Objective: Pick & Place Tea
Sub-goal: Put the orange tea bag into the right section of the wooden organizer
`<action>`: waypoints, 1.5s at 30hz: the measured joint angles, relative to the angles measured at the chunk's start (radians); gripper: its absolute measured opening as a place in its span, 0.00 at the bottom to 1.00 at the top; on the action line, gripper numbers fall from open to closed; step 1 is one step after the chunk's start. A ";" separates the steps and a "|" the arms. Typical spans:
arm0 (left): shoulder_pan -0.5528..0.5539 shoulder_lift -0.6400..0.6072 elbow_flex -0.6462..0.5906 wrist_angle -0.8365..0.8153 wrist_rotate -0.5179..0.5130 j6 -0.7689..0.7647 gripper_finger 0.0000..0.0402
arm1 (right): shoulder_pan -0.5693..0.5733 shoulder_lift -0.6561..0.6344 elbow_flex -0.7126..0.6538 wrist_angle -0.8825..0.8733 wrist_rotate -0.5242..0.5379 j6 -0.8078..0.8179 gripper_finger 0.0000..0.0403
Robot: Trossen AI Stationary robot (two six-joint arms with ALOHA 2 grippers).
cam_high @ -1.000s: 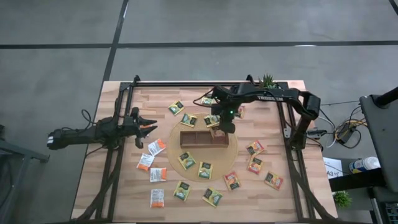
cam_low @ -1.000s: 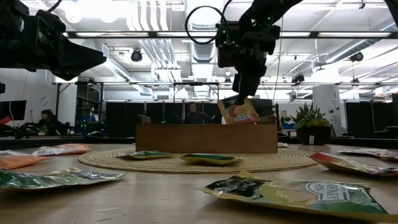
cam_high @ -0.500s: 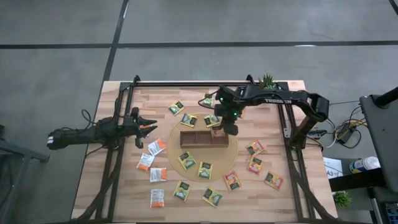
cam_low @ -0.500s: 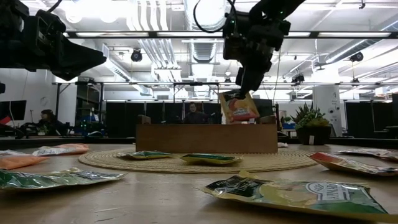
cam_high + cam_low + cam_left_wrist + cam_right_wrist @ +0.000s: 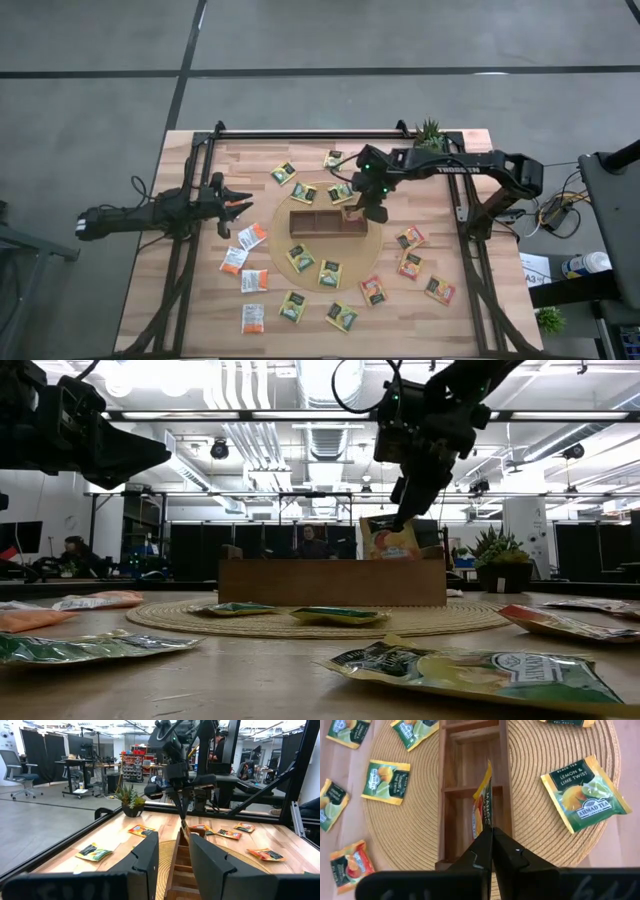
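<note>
A: where's the right end effector [image 5: 356, 210] at?
B: clamped on an orange tea sachet [image 5: 482, 805], dangling it edge-down over the wooden tray [image 5: 305, 231], right-end compartment, round mat [image 5: 372, 255] underneath.
A: and the left end effector [image 5: 238, 205]?
B: parked off at 9 o'clock on the counter [image 5: 480, 320], fingers part open, holding nothing.

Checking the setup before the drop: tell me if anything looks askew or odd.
Nothing stands out. The right gripper holds an orange sachet on edge over the wooden tray, jaws shut on it. Other sachets lie flat.
</note>
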 joint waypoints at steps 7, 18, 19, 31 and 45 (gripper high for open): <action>0.000 0.000 0.000 0.000 0.000 0.000 0.26 | 0.000 -0.001 -0.063 0.083 0.021 -0.016 0.02; 0.000 0.000 0.000 0.000 0.000 0.000 0.26 | 0.000 -0.001 -0.089 0.132 0.072 -0.019 0.02; 0.000 0.000 0.000 0.000 0.000 0.000 0.26 | 0.000 -0.001 -0.092 0.133 0.072 -0.019 0.02; 0.000 0.000 0.000 0.000 0.000 0.000 0.26 | 0.000 -0.001 -0.115 0.161 0.076 0.005 0.04; 0.000 0.000 0.000 0.000 0.000 0.000 0.26 | 0.000 -0.044 -0.115 0.169 0.125 0.067 0.30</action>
